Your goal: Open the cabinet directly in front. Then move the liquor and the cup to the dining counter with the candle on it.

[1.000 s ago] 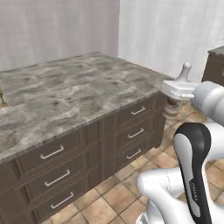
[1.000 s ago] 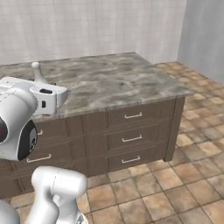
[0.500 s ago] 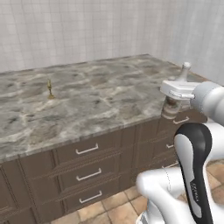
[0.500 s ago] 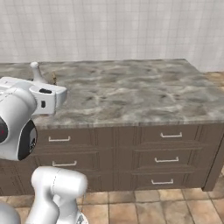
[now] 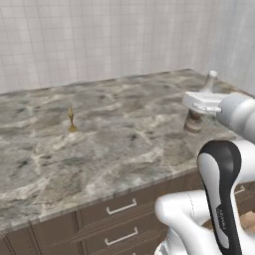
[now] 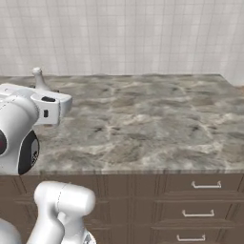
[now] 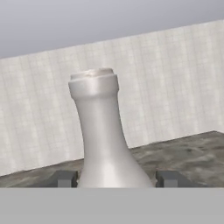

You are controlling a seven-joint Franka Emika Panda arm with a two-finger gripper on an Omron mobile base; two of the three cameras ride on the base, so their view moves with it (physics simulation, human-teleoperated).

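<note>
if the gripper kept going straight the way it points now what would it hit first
Likely the tiled wall. The gripper is shut on the liquor, and past the bottle only the dining counter passes beneath; depth is uncertain.

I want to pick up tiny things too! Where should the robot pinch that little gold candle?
Pinch the candle by its thin upright stem, just above its small round base, coming straight down from above. It stands alone on the dining counter, so nothing blocks the pincer, which is now shut on the liquor.
</note>
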